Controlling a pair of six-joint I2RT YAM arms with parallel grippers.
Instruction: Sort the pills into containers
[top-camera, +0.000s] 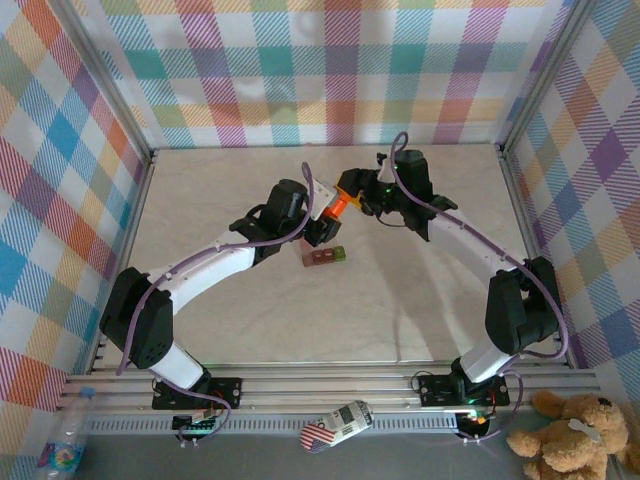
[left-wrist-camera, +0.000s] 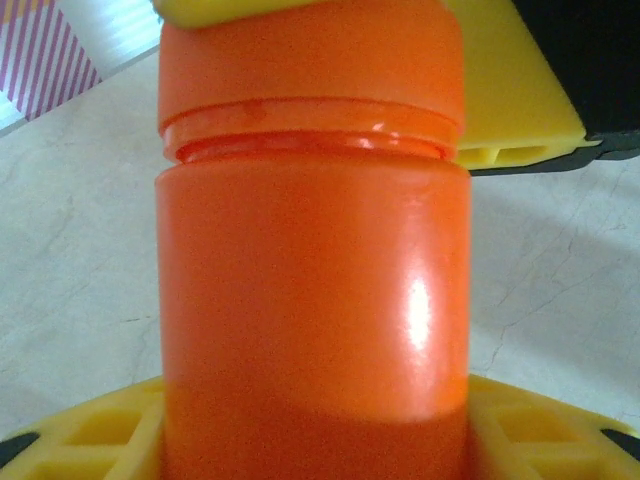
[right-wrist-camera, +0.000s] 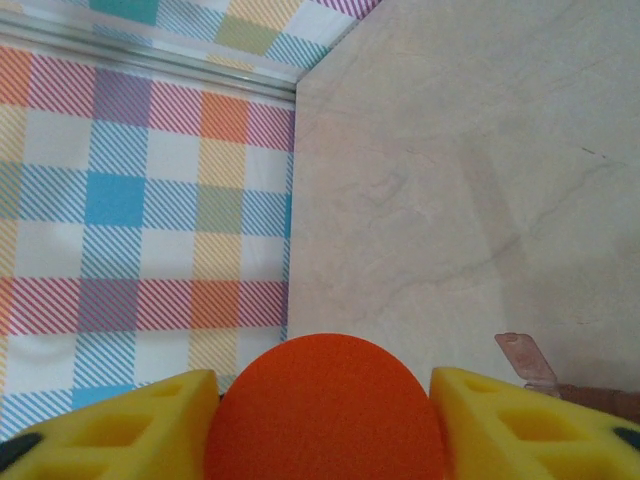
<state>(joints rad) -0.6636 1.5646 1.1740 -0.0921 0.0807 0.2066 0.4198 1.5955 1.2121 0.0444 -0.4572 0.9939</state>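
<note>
Two arms meet over the middle of the table, sharing one orange bottle held clear of the surface. The left gripper pinches the bottle's body: its yellow fingers press in from both sides low on the glossy orange wall, jaws narrowed to the width of the bottle. The right gripper comes from the opposite side and clamps the cap, a round orange disc wedged between two yellow pads with no gap to be seen on either flank. From the left wrist, one of those pads lies against the cap just above the neck ring.

The containers, a short red-brown strip with a green end turned to the right, lie flat on the table just on the near side of the bottle, under neither gripper and touched by nothing. From the right wrist, a clear flap stands up at the lower right beside a dark red-brown edge; whether it belongs to the strip cannot be told.

Plaid walls close in the table on three sides. Along the near rail, well apart from the work, sit a water bottle, a small flag-patterned object and a teddy bear. Nothing stands between the grippers and the strip.
</note>
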